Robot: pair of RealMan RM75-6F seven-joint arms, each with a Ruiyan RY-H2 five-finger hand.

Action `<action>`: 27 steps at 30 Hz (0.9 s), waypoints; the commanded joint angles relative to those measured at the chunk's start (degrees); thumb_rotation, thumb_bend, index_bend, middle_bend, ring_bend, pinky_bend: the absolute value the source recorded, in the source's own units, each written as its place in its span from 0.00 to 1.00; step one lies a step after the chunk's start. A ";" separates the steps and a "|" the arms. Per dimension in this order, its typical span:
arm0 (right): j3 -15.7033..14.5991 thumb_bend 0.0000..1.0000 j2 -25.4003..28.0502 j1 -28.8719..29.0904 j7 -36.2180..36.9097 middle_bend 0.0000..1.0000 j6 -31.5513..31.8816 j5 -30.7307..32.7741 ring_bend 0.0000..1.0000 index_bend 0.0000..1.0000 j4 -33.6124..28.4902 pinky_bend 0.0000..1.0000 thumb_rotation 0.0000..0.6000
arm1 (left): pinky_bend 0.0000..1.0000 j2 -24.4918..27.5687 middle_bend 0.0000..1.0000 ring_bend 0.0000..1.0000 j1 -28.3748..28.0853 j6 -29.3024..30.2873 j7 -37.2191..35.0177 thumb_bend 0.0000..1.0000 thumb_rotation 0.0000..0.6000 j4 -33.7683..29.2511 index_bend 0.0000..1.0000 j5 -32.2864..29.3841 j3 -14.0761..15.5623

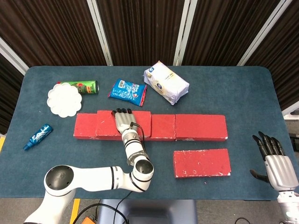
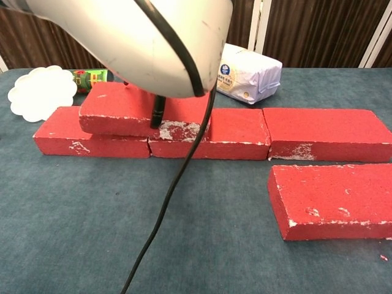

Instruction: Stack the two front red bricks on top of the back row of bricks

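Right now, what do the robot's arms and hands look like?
The left arm is glossy white, with round joints and thin black rings. A black cable runs along it. The left hand has a silver-grey back and black fingertips. The right hand matches: ribbed silver back, black fingers.

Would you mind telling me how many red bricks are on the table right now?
5. Three form the back row: left, middle, right. One sits stacked on the row under the left hand. One lies in front.
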 commanded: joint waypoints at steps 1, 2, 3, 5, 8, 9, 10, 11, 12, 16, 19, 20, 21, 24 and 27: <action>0.00 0.00 0.00 -0.01 0.03 0.00 0.01 0.00 0.02 0.16 0.03 0.00 1.00 | 0.15 -0.35 0.06 0.00 0.07 -0.10 0.20 0.26 1.00 0.01 0.00 0.06 -0.03; -0.02 0.00 -0.01 0.01 0.03 0.00 -0.04 -0.03 0.02 0.16 0.04 0.00 1.00 | 0.15 -0.50 0.06 0.00 0.04 -0.23 0.17 0.26 1.00 0.03 0.00 0.23 -0.09; -0.03 0.00 0.00 0.02 0.01 0.00 -0.06 -0.06 0.02 0.16 0.04 0.00 1.00 | 0.15 -0.59 0.06 0.00 0.02 -0.29 0.09 0.26 1.00 0.03 0.00 0.36 -0.17; -0.04 0.00 -0.02 0.05 -0.02 0.00 -0.10 -0.06 0.02 0.16 0.07 0.00 1.00 | 0.15 -0.82 0.06 0.00 -0.06 -0.32 0.01 0.26 1.00 0.12 0.00 0.53 -0.38; 0.00 0.00 -0.08 0.12 -0.14 0.00 -0.28 0.11 0.02 0.16 0.15 0.00 1.00 | 0.15 -1.06 0.06 0.00 -0.38 -0.05 0.23 0.26 1.00 0.59 0.00 0.62 -0.78; -0.01 0.00 -0.07 0.14 -0.15 0.00 -0.36 0.16 0.02 0.16 0.15 0.00 1.00 | 0.15 -1.11 0.06 0.00 -0.50 0.06 0.16 0.25 1.00 0.69 0.00 0.80 -0.89; 0.00 0.00 -0.08 0.17 -0.15 0.00 -0.42 0.21 0.02 0.16 0.14 0.00 1.00 | 0.15 -1.17 0.06 0.00 -0.59 0.18 0.08 0.26 1.00 0.74 0.00 0.98 -0.98; 0.02 0.00 -0.10 0.20 -0.15 0.00 -0.45 0.24 0.02 0.16 0.15 0.00 1.00 | 0.15 -1.21 0.06 0.00 -0.68 0.43 0.26 0.26 1.00 0.73 0.00 1.04 -1.00; 0.03 0.00 -0.12 0.21 -0.17 0.00 -0.47 0.24 0.02 0.16 0.17 0.00 1.00 | 0.15 -1.26 0.06 0.00 -0.71 0.63 0.40 0.26 1.00 0.72 0.00 1.01 -1.05; -0.03 0.00 -0.06 0.23 -0.13 0.00 -0.54 0.20 0.02 0.16 0.08 0.00 1.00 | 0.15 -1.49 0.06 0.00 -0.59 1.07 0.90 0.26 1.00 0.96 0.00 1.02 -0.99; 0.05 0.00 0.03 0.06 0.22 0.00 -0.14 0.20 0.02 0.16 0.02 0.00 1.00 | 0.15 -1.58 0.06 0.00 -0.46 1.54 1.26 0.26 1.00 1.10 0.00 1.06 -1.08; 0.03 0.00 0.05 0.04 0.26 0.00 -0.11 0.16 0.02 0.16 0.02 0.00 1.00 | 0.15 -1.58 0.06 0.00 -0.43 1.64 1.29 0.26 1.00 1.08 0.00 1.10 -1.17; -0.01 0.00 0.07 0.04 0.31 0.00 -0.12 0.09 0.02 0.16 0.03 0.00 1.00 | 0.15 -1.56 0.06 0.00 -0.40 1.70 1.25 0.26 1.00 1.02 0.00 1.15 -1.31; -0.07 0.00 0.03 0.10 0.15 0.00 -0.27 0.01 0.02 0.16 0.07 0.00 1.00 | 0.15 -1.48 0.05 0.00 -0.28 1.74 1.07 0.26 1.00 0.54 0.00 1.46 -1.64; -0.10 0.00 0.00 0.18 -0.01 0.00 -0.44 0.02 0.02 0.16 0.03 0.00 1.00 | 0.15 -1.44 0.05 0.00 -0.25 1.89 0.82 0.25 1.00 -0.05 0.00 1.41 -2.30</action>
